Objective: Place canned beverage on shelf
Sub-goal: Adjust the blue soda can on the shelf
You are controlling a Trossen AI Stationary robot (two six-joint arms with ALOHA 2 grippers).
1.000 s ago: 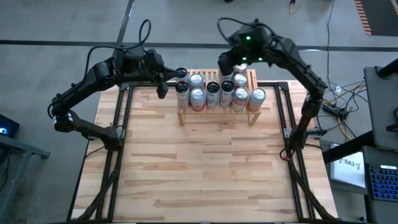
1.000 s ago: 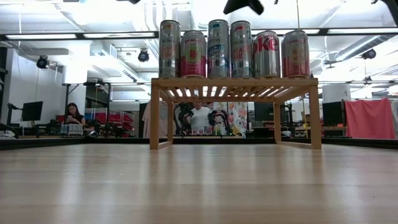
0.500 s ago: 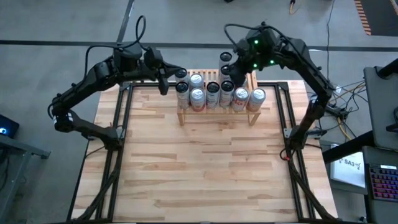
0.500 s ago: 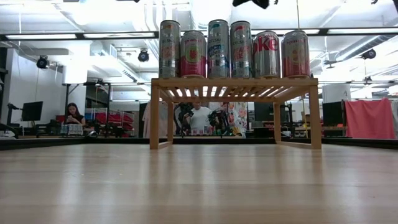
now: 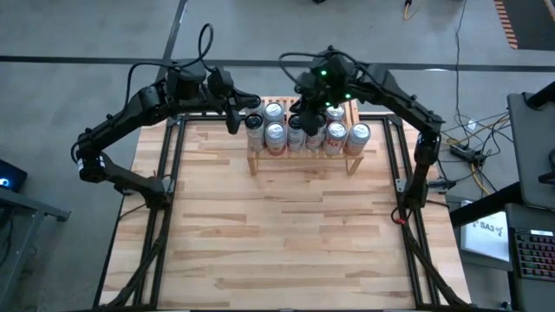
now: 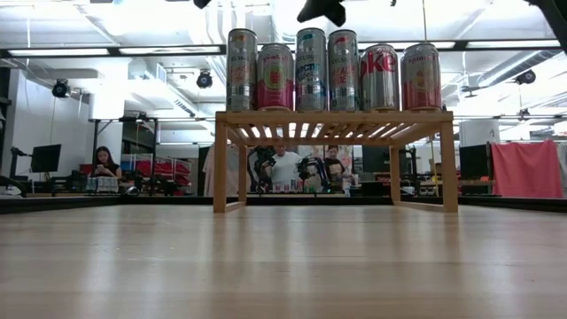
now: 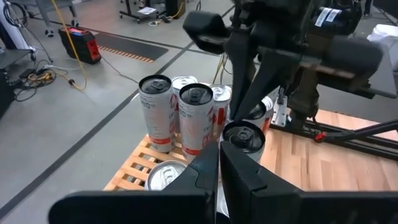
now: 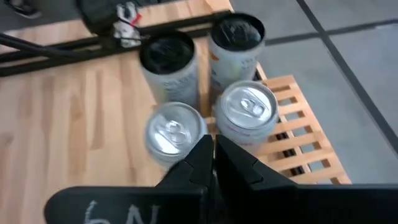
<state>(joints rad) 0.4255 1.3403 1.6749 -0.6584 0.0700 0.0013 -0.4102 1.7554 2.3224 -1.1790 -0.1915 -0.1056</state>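
Several beverage cans [image 5: 276,134] stand upright in two rows on the slatted top of the small wooden shelf [image 5: 351,111] at the table's far edge. The low view shows the cans [image 6: 310,69] lined along the shelf [image 6: 332,117]. My right gripper [image 5: 297,111] hangs shut just above the can tops near the shelf's middle, and its wrist view looks down on two silver-topped cans [image 8: 247,112]. My left gripper [image 5: 234,123] is shut and waits off the shelf's left end, higher than the can tops. Neither gripper holds anything.
The wooden tabletop [image 5: 286,234] lies bare in front of the shelf. Black frame rails [image 5: 169,165] run along the table's left and right sides. Slats at the shelf's far right [image 8: 298,124] carry no can. People stand in the room behind the table [image 6: 283,168].
My right gripper first drew slightly toward the table's right, then swung toward the left over the cans and rolled about its own axis, staying shut. The cans and the shelf have kept their places.
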